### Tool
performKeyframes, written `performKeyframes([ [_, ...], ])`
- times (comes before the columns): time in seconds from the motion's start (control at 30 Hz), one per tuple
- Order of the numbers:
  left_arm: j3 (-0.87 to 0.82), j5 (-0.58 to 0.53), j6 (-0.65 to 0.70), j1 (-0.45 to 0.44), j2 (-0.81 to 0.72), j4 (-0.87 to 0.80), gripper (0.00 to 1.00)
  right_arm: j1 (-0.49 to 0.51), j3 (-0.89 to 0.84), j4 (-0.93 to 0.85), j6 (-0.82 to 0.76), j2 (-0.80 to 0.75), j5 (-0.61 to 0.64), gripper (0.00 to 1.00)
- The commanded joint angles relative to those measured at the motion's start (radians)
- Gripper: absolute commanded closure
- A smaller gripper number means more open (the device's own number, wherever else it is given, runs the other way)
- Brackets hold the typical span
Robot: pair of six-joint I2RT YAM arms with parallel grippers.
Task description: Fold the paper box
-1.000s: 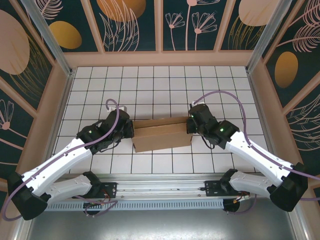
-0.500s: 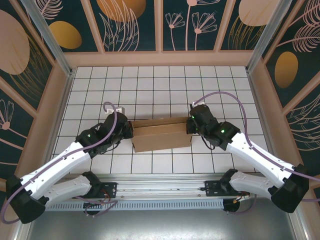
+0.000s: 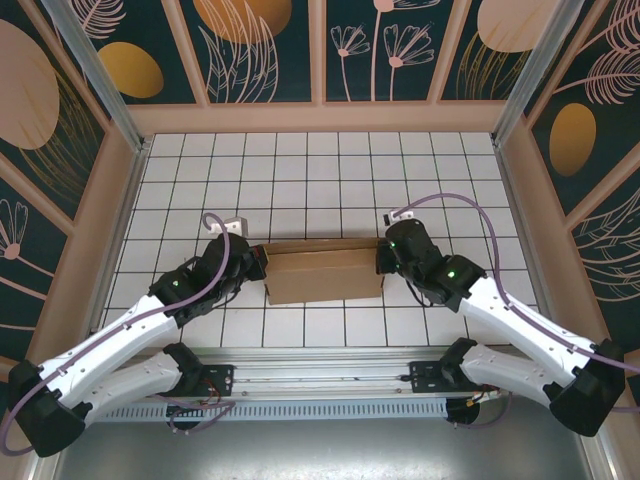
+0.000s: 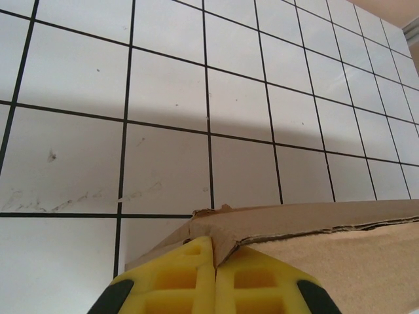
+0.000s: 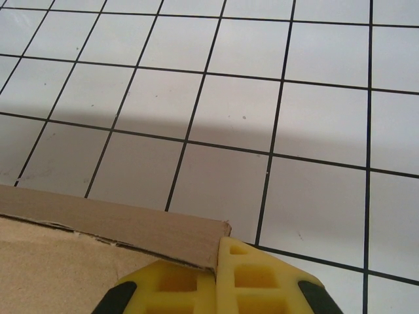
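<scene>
Tiled table bears your paper box, left gripper and right gripper barely moved, jaws pinching its corners (fingertips hidden overhead).

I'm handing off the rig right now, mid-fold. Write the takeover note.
Left gripper: fingers shut, apparently pinching the left end corner of the paper box.
Right gripper: fingers shut, apparently pinching its right end edge.
Box: centre of the table, between the grippers.
Done: cardboard folded into a low rectangular shape.
Left: probably seat the ends and release. Whether it is fully closed cannot be told.
</scene>
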Motion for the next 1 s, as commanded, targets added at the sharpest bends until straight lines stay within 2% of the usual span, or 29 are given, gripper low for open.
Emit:
performKeyframes([
  [0.0, -0.037, 0.061, 0.011, -0.008, 0.018, -0.061, 1.0, 0.018, -0.026, 0.069, -0.002, -0.019, -0.014, 1.0],
  [0.4, -0.041, 0.06, 0.02, -0.007, 0.038, -0.051, 1.0, 0.017, -0.08, 0.122, 0.223, -0.038, -0.048, 1.0],
  [0.7, -0.075, 0.048, 0.031, -0.008, 0.031, -0.042, 1.0, 0.018, -0.202, 0.157, 0.163, -0.124, -0.031, 1.0],
  [0.97, -0.151, 0.062, -0.007, -0.008, 0.007, 0.018, 1.0, 0.024, -0.322, 0.287, 0.206, -0.189, -0.041, 1.0],
])
